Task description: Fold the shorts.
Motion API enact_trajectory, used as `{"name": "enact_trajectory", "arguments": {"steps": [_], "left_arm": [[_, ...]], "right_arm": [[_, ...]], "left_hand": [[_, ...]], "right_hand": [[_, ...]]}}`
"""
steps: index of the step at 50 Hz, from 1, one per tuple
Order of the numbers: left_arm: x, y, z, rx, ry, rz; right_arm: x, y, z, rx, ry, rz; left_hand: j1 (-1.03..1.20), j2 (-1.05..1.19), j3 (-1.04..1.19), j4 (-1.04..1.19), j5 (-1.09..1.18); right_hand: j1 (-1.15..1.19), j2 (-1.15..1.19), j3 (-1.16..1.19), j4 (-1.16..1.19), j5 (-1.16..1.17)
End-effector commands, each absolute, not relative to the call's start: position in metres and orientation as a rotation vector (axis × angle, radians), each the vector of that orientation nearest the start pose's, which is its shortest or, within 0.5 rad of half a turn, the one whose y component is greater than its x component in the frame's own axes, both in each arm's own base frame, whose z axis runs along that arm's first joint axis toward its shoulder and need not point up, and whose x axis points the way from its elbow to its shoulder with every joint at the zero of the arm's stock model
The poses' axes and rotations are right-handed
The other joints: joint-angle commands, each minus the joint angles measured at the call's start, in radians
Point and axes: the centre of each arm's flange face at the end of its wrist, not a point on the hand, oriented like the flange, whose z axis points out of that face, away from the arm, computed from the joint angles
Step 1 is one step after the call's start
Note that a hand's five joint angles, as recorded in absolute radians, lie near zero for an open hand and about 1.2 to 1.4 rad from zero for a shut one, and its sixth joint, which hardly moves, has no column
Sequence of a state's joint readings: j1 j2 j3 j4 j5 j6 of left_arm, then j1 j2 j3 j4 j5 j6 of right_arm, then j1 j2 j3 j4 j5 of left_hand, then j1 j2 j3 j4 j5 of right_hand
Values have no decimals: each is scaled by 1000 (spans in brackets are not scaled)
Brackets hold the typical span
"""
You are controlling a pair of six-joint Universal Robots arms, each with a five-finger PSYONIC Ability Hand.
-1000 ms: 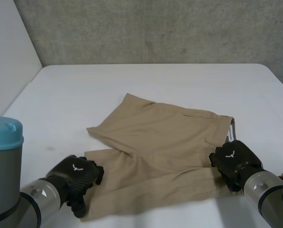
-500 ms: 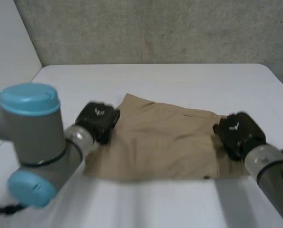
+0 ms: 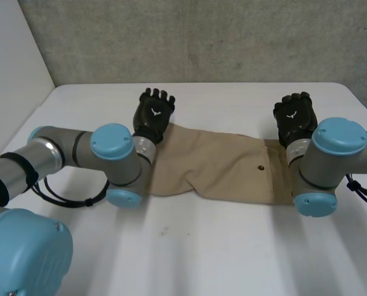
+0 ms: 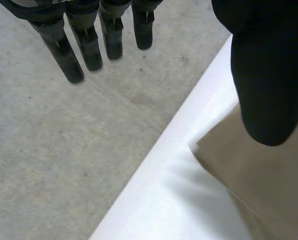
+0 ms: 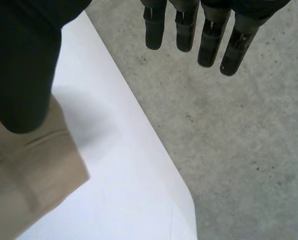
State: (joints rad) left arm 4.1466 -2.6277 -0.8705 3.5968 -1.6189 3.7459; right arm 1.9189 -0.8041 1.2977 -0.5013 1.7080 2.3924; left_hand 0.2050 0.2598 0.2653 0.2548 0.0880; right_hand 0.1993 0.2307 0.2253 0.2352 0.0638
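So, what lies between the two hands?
In the head view, the tan shorts lie flat on the table between the left hand and the right hand, a corner at each.
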Motion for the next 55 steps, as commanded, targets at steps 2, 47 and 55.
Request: {"name": "enact_trajectory", "arguments": {"steps": [2,47,55], "left_arm": [[-375,-322,156,1134,1810,-2292],[-290,-239,212,899,2136,-2301],[-290,-247,226,820,2129,-2375]], "right_arm": [[246,-338,194,-1045,2299,-2285],[286,-281,200,-1895,1692,-2380],[354,-225,161,-1998,1135,-2138]], "left_hand": [[-30,-85,-91,-80,-88],[-30,-85,-91,-80,-88],[-30,-85,-91,-80,-88]], "right_hand": [[-25,-56,-51,-61,-64],[1197,1166,1171,1161,1158],[1114,1082,1088,1078,1075]]}}
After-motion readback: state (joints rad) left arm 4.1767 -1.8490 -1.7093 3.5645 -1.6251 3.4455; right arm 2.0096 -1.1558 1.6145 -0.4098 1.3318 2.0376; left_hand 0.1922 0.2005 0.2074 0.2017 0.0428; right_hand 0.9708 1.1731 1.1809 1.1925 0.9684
